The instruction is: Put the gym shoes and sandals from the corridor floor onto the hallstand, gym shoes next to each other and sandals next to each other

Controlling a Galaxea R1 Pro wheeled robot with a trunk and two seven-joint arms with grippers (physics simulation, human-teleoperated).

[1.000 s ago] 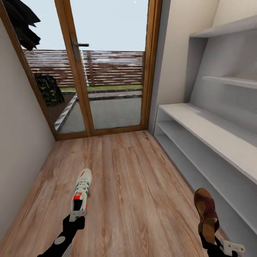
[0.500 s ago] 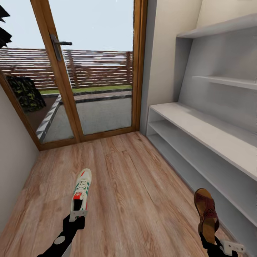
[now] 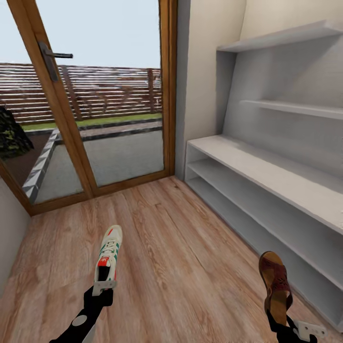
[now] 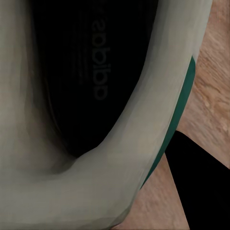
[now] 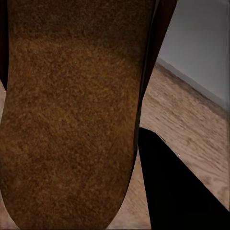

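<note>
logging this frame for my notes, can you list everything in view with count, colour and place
gym shoe: 1, white with green stripes and red-orange patches, held by its heel in the left gripper above the floor
sandal: 1, dark brown with tan footbed, held by its heel in the right gripper, beside the shoe rack
shoe rack: 1, pale grey, along the right wall, bench top and two open shelf levels
wall shelves: 2, pale grey, above the rack
floor: light-brown wood planks
glass door: 1, wooden frame, dark handle, far end of the corridor, fence and paving outside
left gripper: 1, black fingers and a pale plate on a black arm, lower left
right gripper: 1, black fingers and a pale plate on a black arm, lower right corner
</note>
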